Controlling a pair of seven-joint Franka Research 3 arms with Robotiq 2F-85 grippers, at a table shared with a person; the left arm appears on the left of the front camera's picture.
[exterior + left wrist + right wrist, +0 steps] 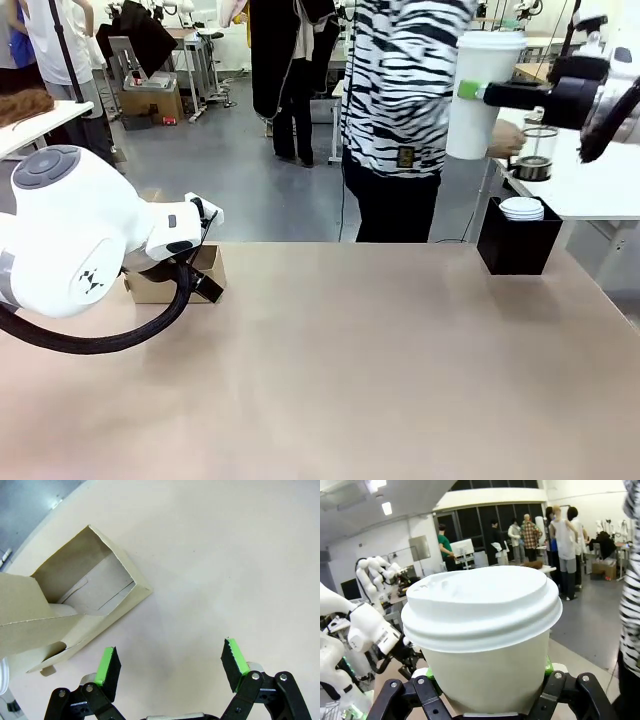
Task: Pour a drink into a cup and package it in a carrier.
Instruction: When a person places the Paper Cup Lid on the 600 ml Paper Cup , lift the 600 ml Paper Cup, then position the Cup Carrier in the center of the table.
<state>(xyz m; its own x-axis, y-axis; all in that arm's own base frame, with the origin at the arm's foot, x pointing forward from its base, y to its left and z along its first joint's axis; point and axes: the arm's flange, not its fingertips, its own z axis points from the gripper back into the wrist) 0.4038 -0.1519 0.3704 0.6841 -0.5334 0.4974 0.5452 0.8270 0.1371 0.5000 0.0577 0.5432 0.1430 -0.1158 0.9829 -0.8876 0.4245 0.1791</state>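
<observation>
Currently my right claw [487, 674] is clamped on the cup [485, 625], with a pad on either side of the wall about mid-height and the lid up. In the front view it hangs high at the far right, well apart from the carrier [85, 592]. I judge it is gripped by the body and kept upright so the lid stays seated and nothing spills on the way across.

Cup: plain white paper, tapered, with a white domed lid sitting level all round. No dents that I can see. Whether it is filled I cannot tell.

Left claw [172, 662] stands wide and holds nothing, low over the bare tan surface [225, 555] just beside the carrier at the back left. Carrier: brown cardboard, one pocket open toward the wrist camera, a flap raised. My guess is the left is placed there to steady the box for loading.

Glass jug [533, 158] sits on a second white surface [600, 190] at the far right, a person's hand [503, 140] near it.
</observation>
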